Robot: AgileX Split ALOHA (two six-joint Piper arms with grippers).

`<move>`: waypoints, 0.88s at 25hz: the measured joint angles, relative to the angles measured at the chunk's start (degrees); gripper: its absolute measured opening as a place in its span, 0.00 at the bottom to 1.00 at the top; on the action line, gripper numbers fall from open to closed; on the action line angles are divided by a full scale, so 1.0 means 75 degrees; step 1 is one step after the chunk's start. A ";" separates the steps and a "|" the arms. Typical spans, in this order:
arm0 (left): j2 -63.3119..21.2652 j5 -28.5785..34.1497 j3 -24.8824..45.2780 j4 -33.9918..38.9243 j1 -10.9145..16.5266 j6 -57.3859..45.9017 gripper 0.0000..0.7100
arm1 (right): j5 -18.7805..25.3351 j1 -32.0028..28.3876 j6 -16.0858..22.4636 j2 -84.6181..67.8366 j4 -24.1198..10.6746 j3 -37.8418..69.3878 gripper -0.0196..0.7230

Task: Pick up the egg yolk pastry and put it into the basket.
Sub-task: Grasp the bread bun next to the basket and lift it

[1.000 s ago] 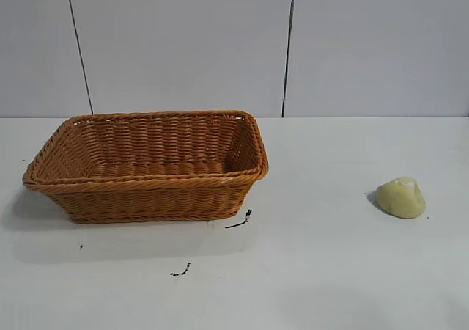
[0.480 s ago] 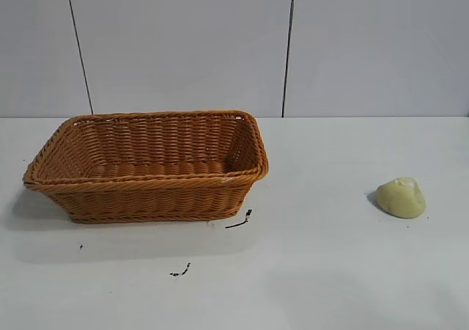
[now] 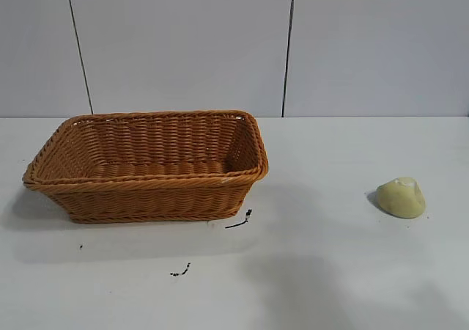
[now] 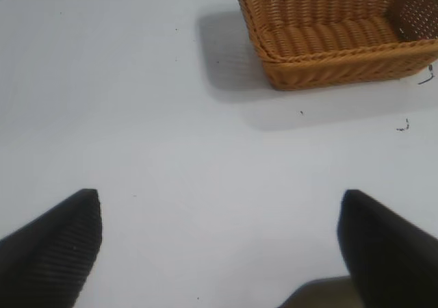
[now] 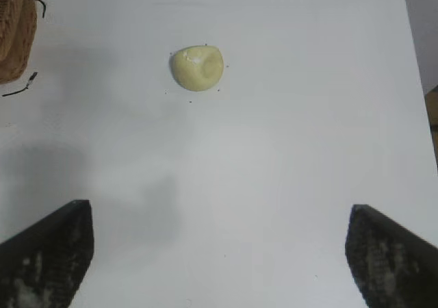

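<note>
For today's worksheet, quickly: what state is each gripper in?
Left gripper: open, holding nothing, above bare table.
Right gripper: open, holding nothing, short of the egg yolk pastry.

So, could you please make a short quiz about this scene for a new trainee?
1. True or false: the egg yolk pastry already lies inside the basket.
2. In the exterior view, on which side of the basket is the pastry? A) left B) right C) behind it
3. Fill in: in its wrist view, the right gripper is ____, with the pastry on the table ahead of it.

The left gripper is also open, away from the pastry.

Key: 1 false; 2 B; 3 open.
</note>
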 joint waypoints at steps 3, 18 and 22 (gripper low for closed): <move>0.0000 0.0000 0.0000 0.0000 0.0000 0.0000 0.98 | -0.0004 0.0000 0.0000 0.1328 0.0034 -0.0669 0.96; 0.0000 0.0000 0.0000 0.0000 0.0000 0.0000 0.98 | 0.0149 0.0000 -0.0549 0.6732 0.0400 -0.4021 0.96; 0.0000 0.0000 0.0000 0.0000 0.0000 0.0000 0.98 | 0.0166 0.0140 -0.0670 0.7174 0.0433 -0.4261 0.96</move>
